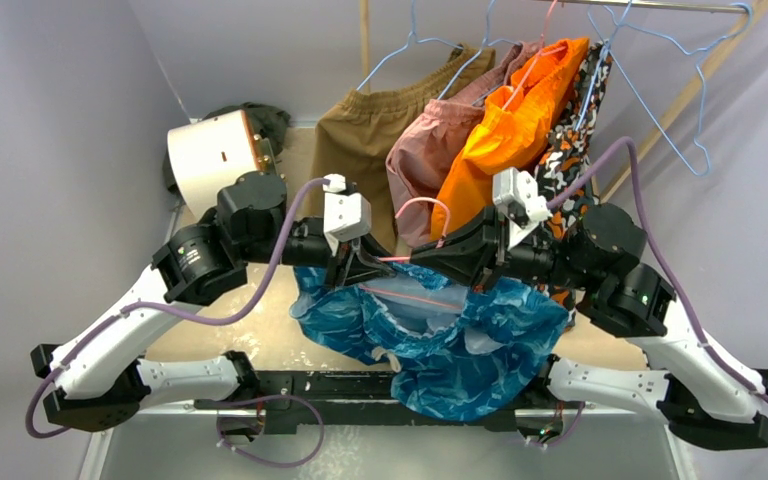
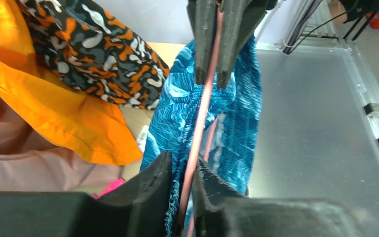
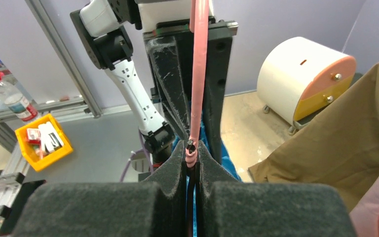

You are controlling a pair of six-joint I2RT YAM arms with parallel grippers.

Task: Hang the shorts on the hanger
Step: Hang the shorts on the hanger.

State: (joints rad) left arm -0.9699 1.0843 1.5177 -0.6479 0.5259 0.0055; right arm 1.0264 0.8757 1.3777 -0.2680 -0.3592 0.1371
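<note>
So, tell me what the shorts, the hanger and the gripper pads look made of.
The shorts: thin, glossy synthetic fabric, probably nylon or polyester, given the sheen and crinkly folds. The hanger: thin wire with a smooth pink-red coating, likely plastic over metal. The right gripper has pads of matte black foam or rubber, scuffed pale.

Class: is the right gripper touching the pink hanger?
Touching. The right wrist view shows the right gripper closed on the hanger, its thin wire pinched between both pads with no gap.
</note>
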